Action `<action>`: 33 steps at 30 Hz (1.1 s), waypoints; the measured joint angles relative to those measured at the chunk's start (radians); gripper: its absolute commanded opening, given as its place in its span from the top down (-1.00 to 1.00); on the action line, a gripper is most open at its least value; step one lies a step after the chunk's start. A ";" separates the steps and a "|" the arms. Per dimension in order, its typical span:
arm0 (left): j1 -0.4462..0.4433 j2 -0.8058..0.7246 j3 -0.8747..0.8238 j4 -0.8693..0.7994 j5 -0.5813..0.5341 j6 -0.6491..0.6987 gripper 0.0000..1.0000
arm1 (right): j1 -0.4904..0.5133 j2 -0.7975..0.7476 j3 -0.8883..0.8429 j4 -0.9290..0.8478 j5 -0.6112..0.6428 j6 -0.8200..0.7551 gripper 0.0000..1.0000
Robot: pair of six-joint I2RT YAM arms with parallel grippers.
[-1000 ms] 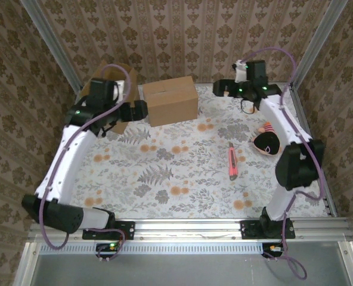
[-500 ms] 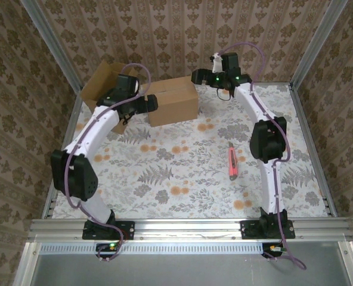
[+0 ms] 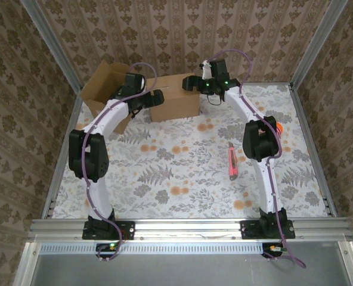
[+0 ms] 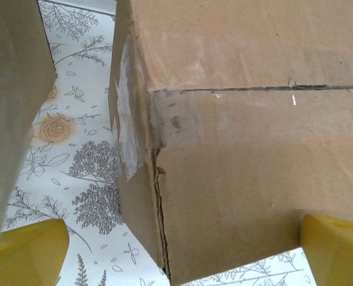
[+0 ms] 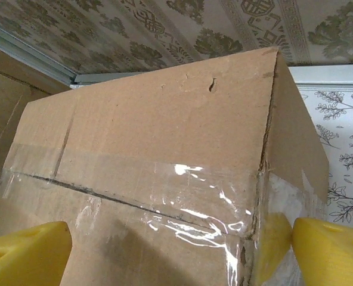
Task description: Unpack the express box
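Note:
The express box (image 3: 177, 102), a sealed brown carton, stands at the back of the table. My left gripper (image 3: 157, 98) is at its left end and open. In the left wrist view a lower corner of the box (image 4: 254, 149) sits between the yellow fingertips (image 4: 27, 255), apart from both. My right gripper (image 3: 189, 83) hovers at the box's top right, also open. In the right wrist view the box's top (image 5: 164, 137) carries clear tape (image 5: 218, 205) over the seam, and the yellow fingertips (image 5: 333, 250) straddle that end.
An open, empty-looking carton (image 3: 107, 89) stands just left of the box, close to my left arm. A red utility knife (image 3: 231, 161) lies right of centre on the floral cloth. An orange and dark plush toy (image 3: 278, 127) peeks out behind my right arm. Walls close in at the back.
Both arms have swung in to the box: the left gripper moved right to its left end, the right gripper moved left over its top right. The right arm now covers most of the toy.

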 measured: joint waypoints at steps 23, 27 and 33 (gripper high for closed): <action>-0.029 0.019 -0.012 0.101 0.107 0.028 -0.96 | 0.031 -0.284 -0.511 0.194 0.077 0.119 -0.76; -0.051 -0.051 -0.093 0.092 0.103 0.034 -0.97 | 0.051 -0.381 -0.641 0.206 0.110 0.147 -0.76; -0.091 -0.206 -0.251 0.046 0.068 0.034 -0.99 | 0.136 -0.575 -0.866 0.196 0.197 0.180 -0.77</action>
